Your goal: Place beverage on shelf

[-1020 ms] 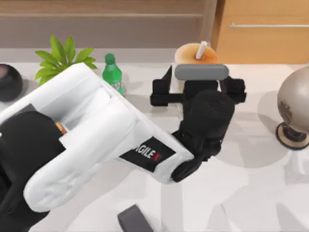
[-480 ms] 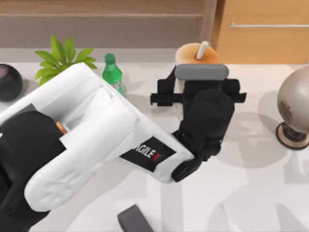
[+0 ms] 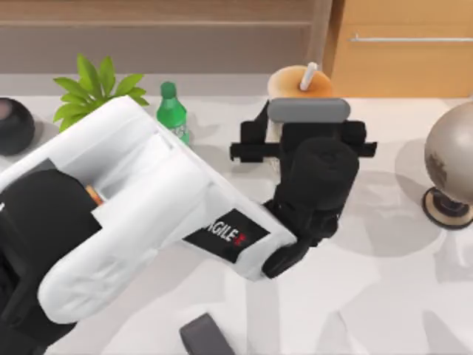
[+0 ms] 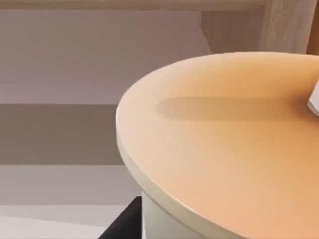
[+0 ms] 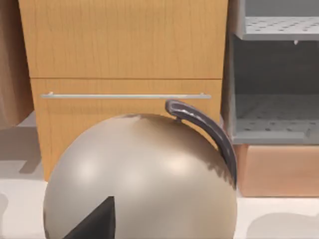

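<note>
Left pincer (image 3: 299,122) closed on the beverage (image 3: 294,83) near the table's (image 3: 384,296) back edge, below the shelf (image 3: 155,11)

— What is sitting where on the table (image 3: 384,296)?

— The beverage (image 3: 294,83) is standing at the back, the left gripper (image 3: 301,145) just before it. The green bottle (image 3: 171,112) is standing to its left, the plant (image 3: 92,92) farther left.

— And behind?

— The shelf (image 3: 155,24) is running along the back left, the cabinet (image 3: 403,48) standing to its right.
</note>
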### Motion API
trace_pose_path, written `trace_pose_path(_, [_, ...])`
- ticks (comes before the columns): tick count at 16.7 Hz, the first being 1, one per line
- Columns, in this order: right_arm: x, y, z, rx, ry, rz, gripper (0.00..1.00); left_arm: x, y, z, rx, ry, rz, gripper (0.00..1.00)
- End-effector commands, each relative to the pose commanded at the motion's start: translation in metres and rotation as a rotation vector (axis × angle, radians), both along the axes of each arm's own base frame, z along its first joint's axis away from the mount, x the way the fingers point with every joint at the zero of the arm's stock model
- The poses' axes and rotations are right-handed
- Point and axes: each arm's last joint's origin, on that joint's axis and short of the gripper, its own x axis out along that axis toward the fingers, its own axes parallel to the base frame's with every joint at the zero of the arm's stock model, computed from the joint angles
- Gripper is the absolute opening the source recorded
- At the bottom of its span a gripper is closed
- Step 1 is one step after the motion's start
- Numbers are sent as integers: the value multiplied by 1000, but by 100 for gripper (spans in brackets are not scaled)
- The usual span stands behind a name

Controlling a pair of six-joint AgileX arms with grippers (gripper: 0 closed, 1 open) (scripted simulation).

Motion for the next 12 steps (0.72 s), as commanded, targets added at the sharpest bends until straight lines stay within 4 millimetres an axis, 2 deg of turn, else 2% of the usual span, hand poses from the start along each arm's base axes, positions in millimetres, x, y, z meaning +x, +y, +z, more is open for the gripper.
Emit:
trace_pose_path(9, [0,0,0,0,0,0,100,-1,-1,0,1,-1,-3,0])
trace_pose_path(12, [0,0,0,0,0,0,100,-1,-1,6,1,-1,-3,0])
